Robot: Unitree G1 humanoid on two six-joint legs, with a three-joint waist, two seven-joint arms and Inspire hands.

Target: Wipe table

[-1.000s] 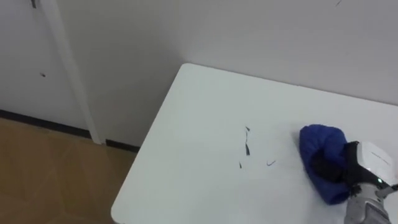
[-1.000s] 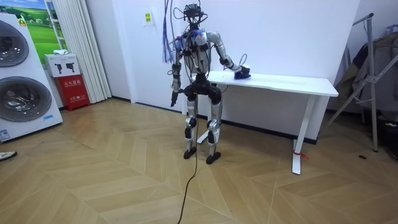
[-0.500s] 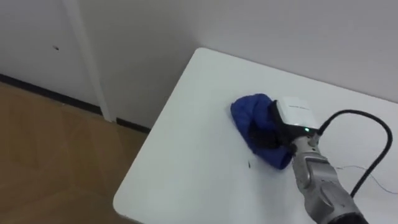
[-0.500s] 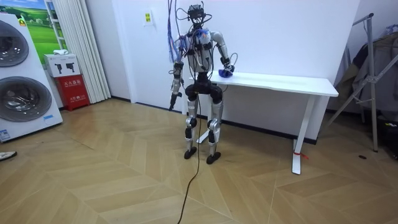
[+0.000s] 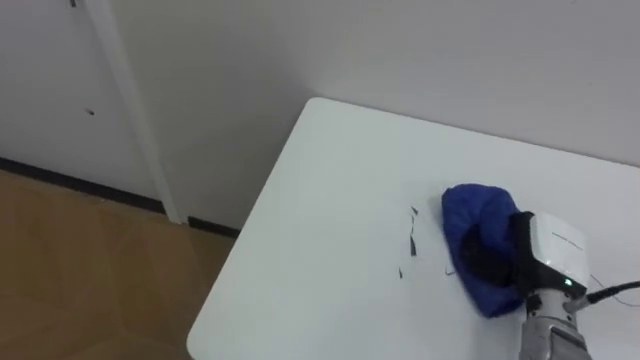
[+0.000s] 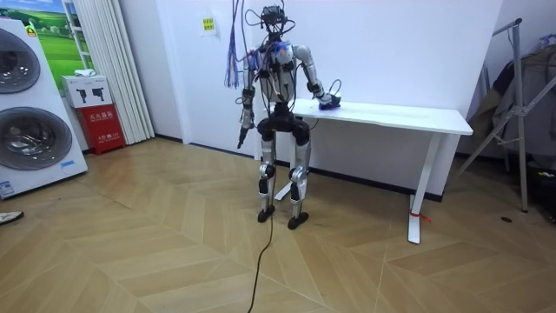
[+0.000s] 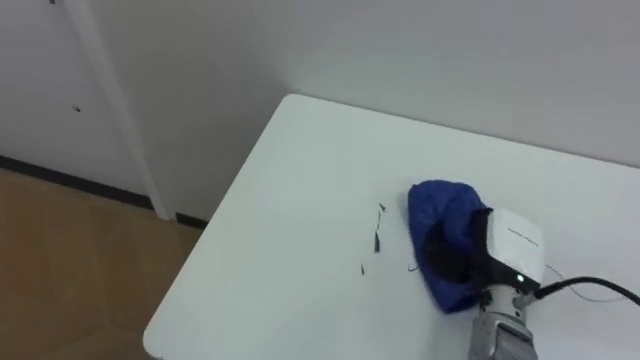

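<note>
A white table (image 5: 320, 200) stands against the wall, and I stand at its left end (image 6: 391, 113). On it lies a crumpled blue cloth (image 5: 468, 215) with my right hand (image 5: 492, 262) on top, its dark fingers curled into the folds. Just left of the cloth are a few thin black marks (image 5: 411, 240) on the tabletop. The right eye view shows the same cloth (image 7: 432, 215), hand (image 7: 456, 258) and marks (image 7: 378, 240). My left hand (image 6: 241, 139) hangs at my side, away from the table.
The table's left edge and near corner (image 5: 205, 335) drop to wooden floor (image 5: 80, 270). A white wall runs behind. In the room view, washing machines (image 6: 26, 113) and a red box (image 6: 102, 126) stand at the left, a metal rack (image 6: 519, 104) at the right.
My right hand swept the cloth left over the black marks, then back to the right. The marks show again beside the cloth.
</note>
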